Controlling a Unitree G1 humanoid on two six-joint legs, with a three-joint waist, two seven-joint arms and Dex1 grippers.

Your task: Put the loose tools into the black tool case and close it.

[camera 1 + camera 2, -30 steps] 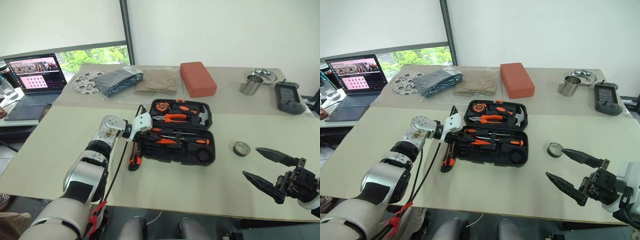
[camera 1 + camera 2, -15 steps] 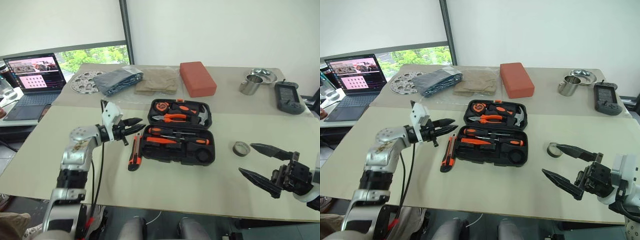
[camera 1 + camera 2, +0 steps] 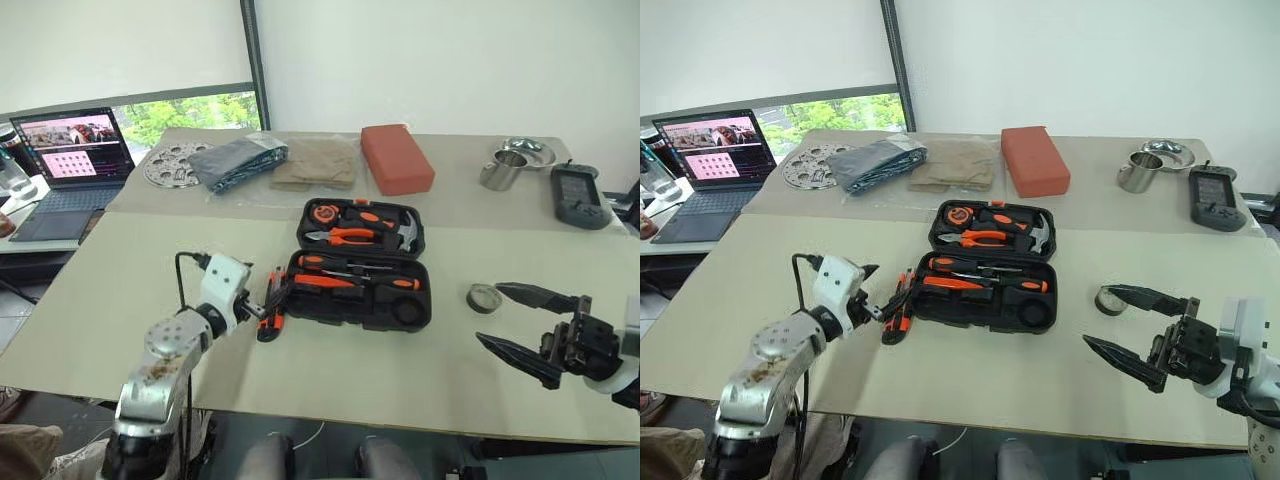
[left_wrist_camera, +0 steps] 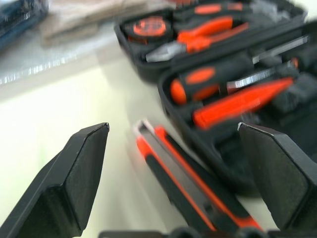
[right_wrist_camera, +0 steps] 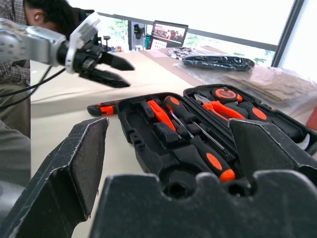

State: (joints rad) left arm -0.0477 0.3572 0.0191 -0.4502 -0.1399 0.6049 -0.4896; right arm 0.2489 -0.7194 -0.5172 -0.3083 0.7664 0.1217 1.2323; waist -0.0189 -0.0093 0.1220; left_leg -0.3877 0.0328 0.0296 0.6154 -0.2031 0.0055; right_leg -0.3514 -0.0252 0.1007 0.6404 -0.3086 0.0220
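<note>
Surface (image 3: 120, 290): a wide pale top carrying everything.
Tool case (image 3: 360, 265): black, lying open in the middle; its long axis runs left to right, with the lid half on the far side and the tray half nearer.
Screwdrivers (image 3: 335, 282): orange-and-black handles lie in the near half, lengthwise along the case; how many there are is hard to tell.
Utility knife (image 3: 270, 312): on the surface just beside the left end of the case, long axis running near to far; its middle is partly covered by the left end effector.
Tape roll (image 3: 484, 297): small, grey, lying flat to the right of the case and well apart from it.
Left end effector (image 3: 277, 296): fingers spread wide, holding nothing, above the knife.
Right end effector (image 3: 520, 322): wide, empty, near the tape roll; whether the far finger touches it is unclear.
</note>
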